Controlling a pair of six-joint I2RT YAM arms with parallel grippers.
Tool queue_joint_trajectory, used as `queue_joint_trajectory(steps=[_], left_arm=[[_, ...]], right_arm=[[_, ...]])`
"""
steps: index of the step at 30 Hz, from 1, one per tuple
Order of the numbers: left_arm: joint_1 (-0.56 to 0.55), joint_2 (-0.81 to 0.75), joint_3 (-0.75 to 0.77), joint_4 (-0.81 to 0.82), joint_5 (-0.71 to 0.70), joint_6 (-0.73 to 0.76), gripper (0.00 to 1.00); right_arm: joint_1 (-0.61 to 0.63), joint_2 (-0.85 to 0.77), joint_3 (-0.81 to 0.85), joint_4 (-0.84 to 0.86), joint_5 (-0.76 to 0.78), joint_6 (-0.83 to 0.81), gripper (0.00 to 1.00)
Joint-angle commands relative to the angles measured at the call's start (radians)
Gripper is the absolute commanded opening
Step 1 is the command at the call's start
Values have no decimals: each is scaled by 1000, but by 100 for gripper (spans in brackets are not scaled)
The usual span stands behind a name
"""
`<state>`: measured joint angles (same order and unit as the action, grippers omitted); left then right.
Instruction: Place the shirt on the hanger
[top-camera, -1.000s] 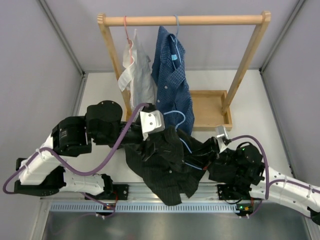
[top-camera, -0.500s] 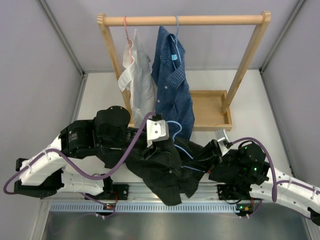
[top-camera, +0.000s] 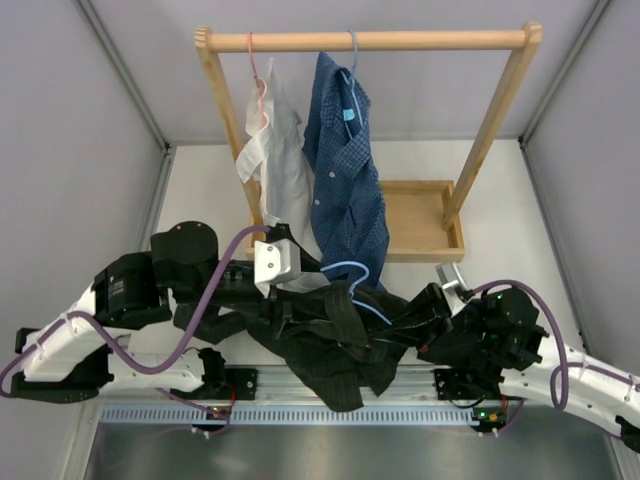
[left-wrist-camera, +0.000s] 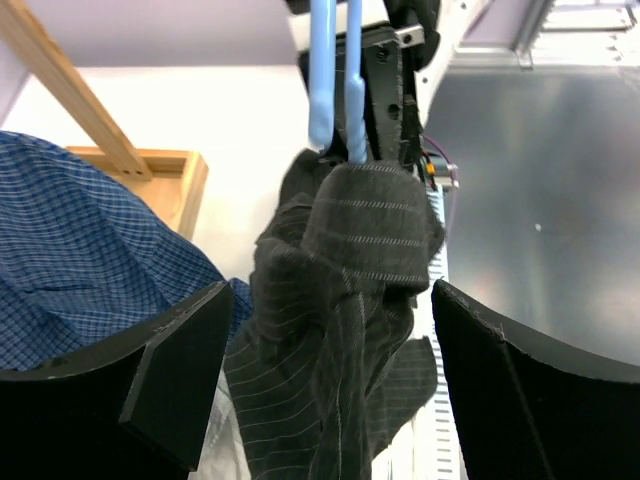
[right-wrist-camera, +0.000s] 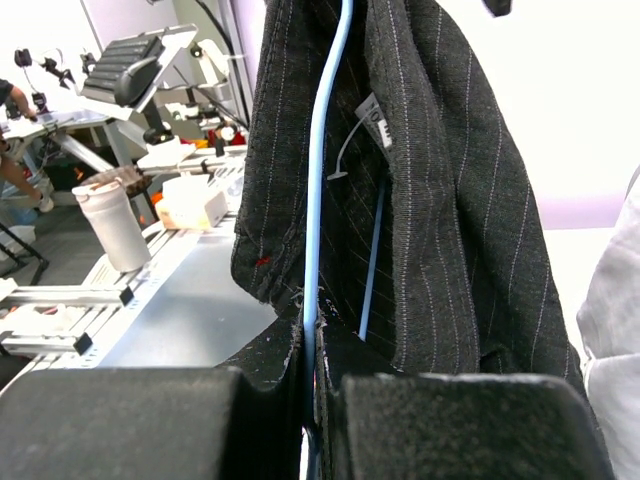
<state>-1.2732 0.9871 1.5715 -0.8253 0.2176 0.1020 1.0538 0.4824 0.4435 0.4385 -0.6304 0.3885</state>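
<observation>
A blue checked shirt (top-camera: 345, 170) and a white shirt (top-camera: 275, 160) hung from a wooden rack (top-camera: 370, 41) beyond the left claw (left-wrist-camera: 332, 300). The checked hem crowded in behind that claw's left finger. A wooden tray (top-camera: 425, 220) sat on the bench (top-camera: 500, 200) beyond the right claw (right-wrist-camera: 312, 372).

The shirt (top-camera: 320, 340), black with fine pale stripes, drooped in a crumpled heap between the two claws. One fold bulged between the left claw's fingers, which stood spread wide and released, gripping nothing. The right claw was clenched on the hanger (right-wrist-camera: 318, 200). Its light-blue wire rose straight up from the pinched fingers inside the cloth, with the white neck label (right-wrist-camera: 375, 120) just to the right.
</observation>
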Motion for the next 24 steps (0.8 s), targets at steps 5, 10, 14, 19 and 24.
queue_joint_trajectory(steps=[5, 10, 14, 19, 24], left_arm=[[0, -44, -34, 144, -54, -33, 81], [0, 19, -16, 138, 79, -51, 82], [0, 42, -22, 137, 163, -45, 66], [0, 28, -22, 140, 174, -44, 11], [0, -25, -39, 152, 164, -28, 0]], right_arm=[[15, -13, 55, 103, -60, -8, 0], [17, 28, 81, 108, -94, -7, 0], [15, 47, 106, 103, -123, -11, 0], [15, 48, 142, 49, -127, -39, 0], [15, 16, 139, -10, -75, -77, 0]])
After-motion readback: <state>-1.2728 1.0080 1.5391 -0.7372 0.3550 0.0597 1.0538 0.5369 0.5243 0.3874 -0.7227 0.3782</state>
